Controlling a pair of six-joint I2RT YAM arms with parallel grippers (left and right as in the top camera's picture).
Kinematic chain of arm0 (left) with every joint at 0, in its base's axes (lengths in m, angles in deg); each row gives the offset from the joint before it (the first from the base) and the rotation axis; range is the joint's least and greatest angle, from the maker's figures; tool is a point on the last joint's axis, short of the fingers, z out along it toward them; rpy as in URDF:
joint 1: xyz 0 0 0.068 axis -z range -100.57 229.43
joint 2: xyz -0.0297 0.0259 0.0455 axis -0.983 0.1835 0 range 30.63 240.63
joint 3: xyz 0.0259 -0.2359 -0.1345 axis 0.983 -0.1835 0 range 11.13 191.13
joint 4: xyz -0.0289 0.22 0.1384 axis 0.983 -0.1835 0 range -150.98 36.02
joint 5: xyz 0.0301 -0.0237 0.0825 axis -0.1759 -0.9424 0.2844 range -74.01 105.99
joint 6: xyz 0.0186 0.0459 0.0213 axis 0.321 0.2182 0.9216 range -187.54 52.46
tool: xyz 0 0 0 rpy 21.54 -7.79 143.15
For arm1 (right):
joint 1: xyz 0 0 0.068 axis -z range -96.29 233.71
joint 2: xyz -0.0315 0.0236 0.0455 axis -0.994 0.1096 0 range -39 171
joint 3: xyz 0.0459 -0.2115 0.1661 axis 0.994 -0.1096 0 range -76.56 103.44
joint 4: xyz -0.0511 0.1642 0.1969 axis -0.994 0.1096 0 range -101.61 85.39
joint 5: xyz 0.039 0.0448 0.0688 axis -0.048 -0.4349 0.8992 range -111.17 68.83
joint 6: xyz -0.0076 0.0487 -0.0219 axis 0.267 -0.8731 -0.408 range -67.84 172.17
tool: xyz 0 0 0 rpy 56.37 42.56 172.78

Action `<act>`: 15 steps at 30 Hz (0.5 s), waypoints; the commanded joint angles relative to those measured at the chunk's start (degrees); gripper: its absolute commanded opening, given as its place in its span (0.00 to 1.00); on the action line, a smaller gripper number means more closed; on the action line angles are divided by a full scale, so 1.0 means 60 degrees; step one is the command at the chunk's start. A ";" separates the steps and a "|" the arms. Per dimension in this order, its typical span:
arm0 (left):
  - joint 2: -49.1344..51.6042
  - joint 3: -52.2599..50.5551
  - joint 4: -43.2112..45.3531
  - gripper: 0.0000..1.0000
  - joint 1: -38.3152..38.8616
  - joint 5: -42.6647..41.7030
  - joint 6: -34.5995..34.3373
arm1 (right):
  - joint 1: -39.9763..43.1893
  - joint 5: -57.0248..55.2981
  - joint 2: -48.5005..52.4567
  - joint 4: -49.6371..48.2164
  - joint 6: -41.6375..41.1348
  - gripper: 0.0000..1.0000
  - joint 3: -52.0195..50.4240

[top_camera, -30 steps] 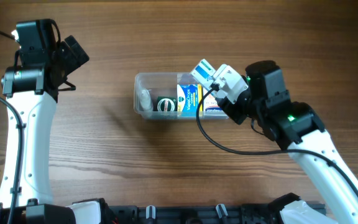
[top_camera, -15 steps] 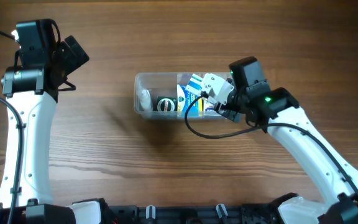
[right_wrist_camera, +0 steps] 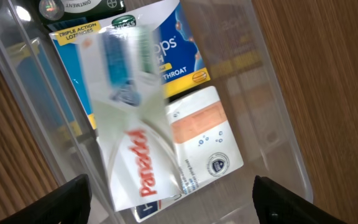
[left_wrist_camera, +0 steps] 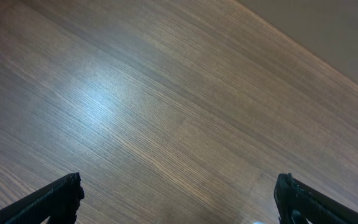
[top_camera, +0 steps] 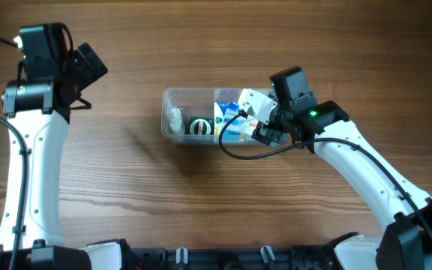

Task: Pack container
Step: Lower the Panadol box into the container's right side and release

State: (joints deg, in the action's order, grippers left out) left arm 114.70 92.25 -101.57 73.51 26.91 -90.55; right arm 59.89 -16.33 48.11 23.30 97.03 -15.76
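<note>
The container (top_camera: 201, 92) is a clear plastic tub at the table's middle. It holds a blue and yellow lozenge box (top_camera: 226, 112), a dark green box (top_camera: 199, 126) and a white bottle (top_camera: 175, 118). My right gripper (top_camera: 257, 120) hangs over the tub's right end, open. In the right wrist view its jaws (right_wrist_camera: 179, 199) stand wide apart above a blurred white Panadol box (right_wrist_camera: 132, 155), which touches neither finger. That box lies over the lozenge box (right_wrist_camera: 185, 50) and a white box (right_wrist_camera: 204, 137) inside the container (right_wrist_camera: 278, 124). My left gripper (top_camera: 88, 67) is open and empty at the far left.
The left wrist view shows only bare wooden table (left_wrist_camera: 166, 112) between the open left jaws (left_wrist_camera: 179, 199). The arm bases sit along the front edge (top_camera: 216, 259).
My right gripper has moved left and down over the tub's right end. The white and blue box it carried is out of its jaws and inside the tub. The left arm has not moved.
</note>
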 commanded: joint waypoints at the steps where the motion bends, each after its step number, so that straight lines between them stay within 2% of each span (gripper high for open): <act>1: -0.0022 0.0098 -0.0004 1.00 -0.0036 0.0124 0.0051 | -0.0040 0.0015 0.0018 -0.0073 -0.0291 0.85 0.0171; 4: -0.0022 0.0102 -0.0004 1.00 -0.0036 0.0120 0.0051 | -0.0040 0.0022 -0.0069 -0.0226 -0.1020 0.81 0.0171; 8: -0.0022 0.0098 -0.0004 1.00 -0.0036 0.0124 0.0051 | -0.0040 0.0095 -0.0277 -0.0350 -0.2514 0.69 0.0171; 10: -0.0022 0.0102 -0.0004 1.00 -0.0036 0.0120 0.0051 | -0.0040 0.0470 -0.0313 -0.0350 -0.3603 0.53 0.0171; 15: -0.0022 0.0098 -0.0004 1.00 -0.0036 0.0120 0.0051 | -0.0040 0.1082 -0.0306 -0.0350 -0.5220 0.24 0.0171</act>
State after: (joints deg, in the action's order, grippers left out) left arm 114.70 92.25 -101.57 73.51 26.91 -90.55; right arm 59.89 -13.81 47.56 21.51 76.09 -15.76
